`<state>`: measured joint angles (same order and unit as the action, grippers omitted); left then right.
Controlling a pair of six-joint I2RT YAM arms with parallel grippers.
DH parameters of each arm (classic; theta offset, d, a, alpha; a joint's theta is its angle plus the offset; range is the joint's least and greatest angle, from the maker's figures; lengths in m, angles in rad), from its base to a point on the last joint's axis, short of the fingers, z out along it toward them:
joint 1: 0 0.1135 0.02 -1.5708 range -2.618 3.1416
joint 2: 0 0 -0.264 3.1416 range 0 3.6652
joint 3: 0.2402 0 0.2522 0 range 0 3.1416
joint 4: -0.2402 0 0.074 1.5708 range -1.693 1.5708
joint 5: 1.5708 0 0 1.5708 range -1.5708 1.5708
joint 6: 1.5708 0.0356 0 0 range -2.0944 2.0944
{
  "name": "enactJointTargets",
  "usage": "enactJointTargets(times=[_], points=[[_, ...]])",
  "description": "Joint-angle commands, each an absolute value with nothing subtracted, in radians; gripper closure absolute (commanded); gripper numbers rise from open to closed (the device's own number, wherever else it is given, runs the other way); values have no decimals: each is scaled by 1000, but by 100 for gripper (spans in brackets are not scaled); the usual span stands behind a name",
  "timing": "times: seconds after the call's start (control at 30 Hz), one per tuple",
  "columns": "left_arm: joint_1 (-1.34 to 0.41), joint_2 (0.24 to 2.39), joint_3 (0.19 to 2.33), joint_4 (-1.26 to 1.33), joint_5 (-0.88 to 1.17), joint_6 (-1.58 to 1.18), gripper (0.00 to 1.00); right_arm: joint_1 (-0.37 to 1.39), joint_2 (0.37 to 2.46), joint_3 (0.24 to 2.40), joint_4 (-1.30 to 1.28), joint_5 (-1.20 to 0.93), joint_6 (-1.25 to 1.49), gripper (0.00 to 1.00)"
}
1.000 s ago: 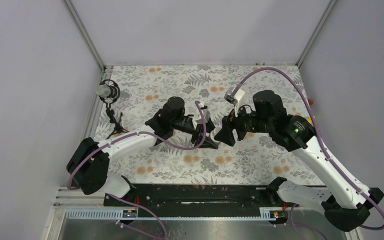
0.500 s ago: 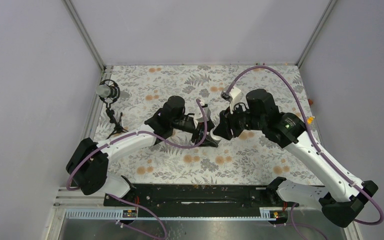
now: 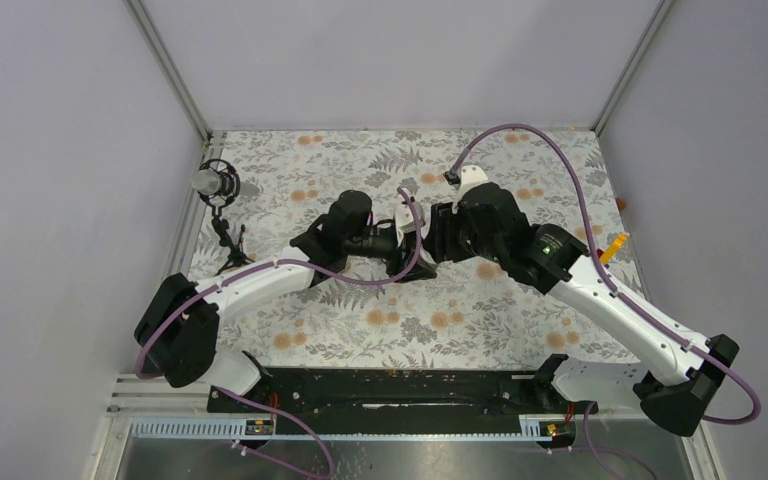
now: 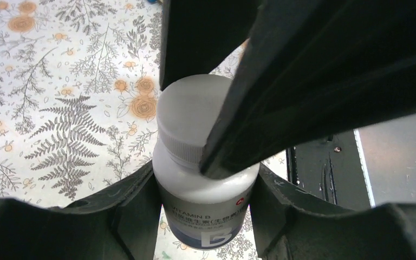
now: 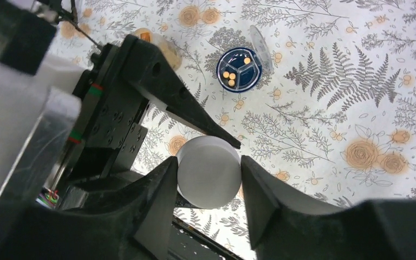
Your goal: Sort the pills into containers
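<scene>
We note the left pincer (image 4: 201, 190) clamping a smooth white bottle (image 4: 206, 214). The right pincer (image 5: 208, 167) pinches its round ribbed cap (image 4: 187, 116).

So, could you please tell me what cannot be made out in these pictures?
Left wrist: the white bottle has its label partly hidden by the bottle's curve and the left gripper.
Right wrist: the white cap, clamped by the right gripper, hides the bottle's body.
Top view: both grippers largely hide the bottle.
Any view: whether the cap is loosened cannot be told.
</scene>
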<state>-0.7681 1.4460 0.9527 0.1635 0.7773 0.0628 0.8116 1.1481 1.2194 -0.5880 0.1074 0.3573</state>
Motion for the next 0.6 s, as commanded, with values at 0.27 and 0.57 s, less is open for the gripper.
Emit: enactJointTargets(times=[0.27, 0.57], points=[[-776, 1407, 953, 288, 806, 114, 100, 787, 1078, 1339, -693, 123, 453, 14], [-776, 1374, 949, 263, 986, 167, 100, 731, 1028, 1266, -679, -226, 85, 18]])
